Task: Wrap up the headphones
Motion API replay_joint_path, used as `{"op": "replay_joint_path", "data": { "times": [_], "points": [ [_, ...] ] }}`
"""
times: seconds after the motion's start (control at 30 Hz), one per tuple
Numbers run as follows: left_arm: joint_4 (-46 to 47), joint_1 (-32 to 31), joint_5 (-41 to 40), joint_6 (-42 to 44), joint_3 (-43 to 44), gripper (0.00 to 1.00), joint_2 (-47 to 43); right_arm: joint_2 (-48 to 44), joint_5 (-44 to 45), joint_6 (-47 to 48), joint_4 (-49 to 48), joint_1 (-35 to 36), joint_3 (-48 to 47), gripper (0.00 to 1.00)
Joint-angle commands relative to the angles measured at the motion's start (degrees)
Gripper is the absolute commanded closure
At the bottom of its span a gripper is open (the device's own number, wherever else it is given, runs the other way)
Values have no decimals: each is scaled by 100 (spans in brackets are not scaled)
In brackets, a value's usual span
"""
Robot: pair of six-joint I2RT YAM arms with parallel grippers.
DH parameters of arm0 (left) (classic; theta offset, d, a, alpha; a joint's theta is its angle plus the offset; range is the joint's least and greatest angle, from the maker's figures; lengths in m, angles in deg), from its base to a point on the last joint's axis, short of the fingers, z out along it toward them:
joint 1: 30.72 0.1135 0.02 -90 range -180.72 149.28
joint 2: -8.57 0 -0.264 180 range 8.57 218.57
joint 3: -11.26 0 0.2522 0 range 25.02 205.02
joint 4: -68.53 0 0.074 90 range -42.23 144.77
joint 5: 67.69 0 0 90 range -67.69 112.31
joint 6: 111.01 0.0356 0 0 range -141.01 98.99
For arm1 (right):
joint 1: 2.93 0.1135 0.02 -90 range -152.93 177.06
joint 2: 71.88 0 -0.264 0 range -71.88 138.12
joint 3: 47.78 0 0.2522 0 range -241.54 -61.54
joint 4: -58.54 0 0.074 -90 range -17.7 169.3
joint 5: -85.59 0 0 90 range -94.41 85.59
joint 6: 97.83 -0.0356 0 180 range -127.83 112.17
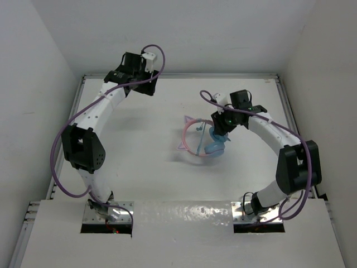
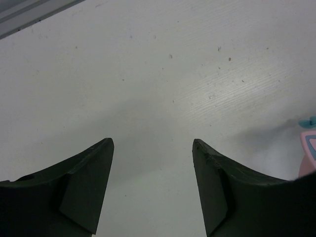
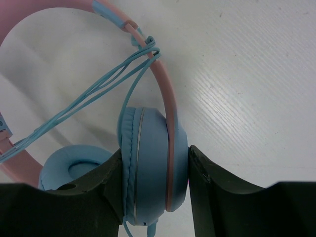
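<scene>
Far left in the top view, we see the L arm [image 1: 92,120] arched toward the back-left corner of the bench [image 1: 162,178]. Its L hand [image 2: 153,143] is held over bare white surface. Both fingers [image 2: 81,190] stand wide apart w/ nothing between them: spread & empty. At the right edge of that wrist view there's a sliver of pink & blue, too cropped to read.

Moving right, the headphones [image 1: 207,142] are right of centre above the bench, well apart from the L hand. We can tell they are raised off the surface. The pink headband [image 3: 167,94] arcs over, its cat-ear points toward the bench's middle in the top view. The thin blue cable [image 3: 94,101] runs in several strands across the arc & bunches where it meets the band.

Furthest right, the R hand [image 3: 154,149] grips one blue ear cup [image 3: 148,163] edge-on, a finger pressed to each side. The 2nd cup [image 3: 74,170] lies just beside it, pad showing, partly behind one finger.
</scene>
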Motion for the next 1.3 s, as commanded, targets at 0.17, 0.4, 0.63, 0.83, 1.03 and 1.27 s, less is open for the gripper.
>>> {"op": "replay_joint_path", "data": {
  "times": [0.17,0.4,0.63,0.83,1.03,1.27],
  "points": [
    [207,30,-7,3,9,37,-181,274,-274,-72,-423,-176,-552,100],
    [206,47,-59,4,0,37,-173,257,-300,-107,-502,-202,-552,100],
    [233,48,-42,12,-9,37,-137,476,-335,-81,-546,-360,-780,100],
    [224,56,-94,39,-44,37,-120,871,-441,-54,-555,-579,-1044,100],
    [277,83,-95,39,-88,37,-41,1232,-529,-54,-555,-756,-1246,100],
    [286,188,20,-23,-70,37,117,1654,-538,-45,-476,-888,-1659,100]
  ]
}}
